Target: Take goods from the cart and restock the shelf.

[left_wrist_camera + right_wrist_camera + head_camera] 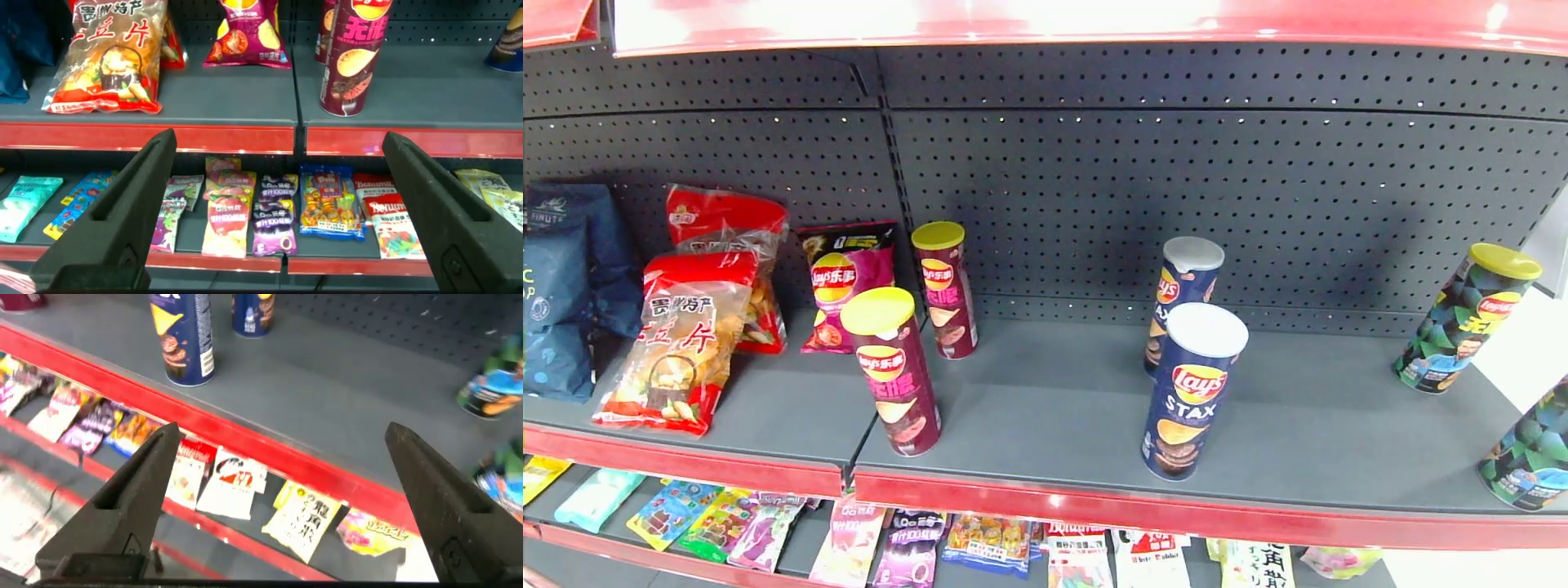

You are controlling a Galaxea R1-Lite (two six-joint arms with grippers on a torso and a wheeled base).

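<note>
The grey shelf (1054, 392) holds two maroon chip cans (892, 371) (945, 290), two dark blue cans (1194, 390) (1183, 294) and two green-black cans (1466, 318) (1531, 453) at the right. My left gripper (279, 139) is open and holds nothing. It hangs in front of the shelf's red front edge, below the front maroon can (351, 57). My right gripper (283, 429) is open too, with nothing between its fingers. It sits before the red edge, to the right of the front blue can (184, 335).
Snack bags fill the shelf's left end: red ones (678, 343), a purple one (844, 282) and blue ones (560, 286). Several small packets (988, 543) lie on the lower shelf. Bare shelf space lies between the maroon and blue cans, and between the blue and green-black cans.
</note>
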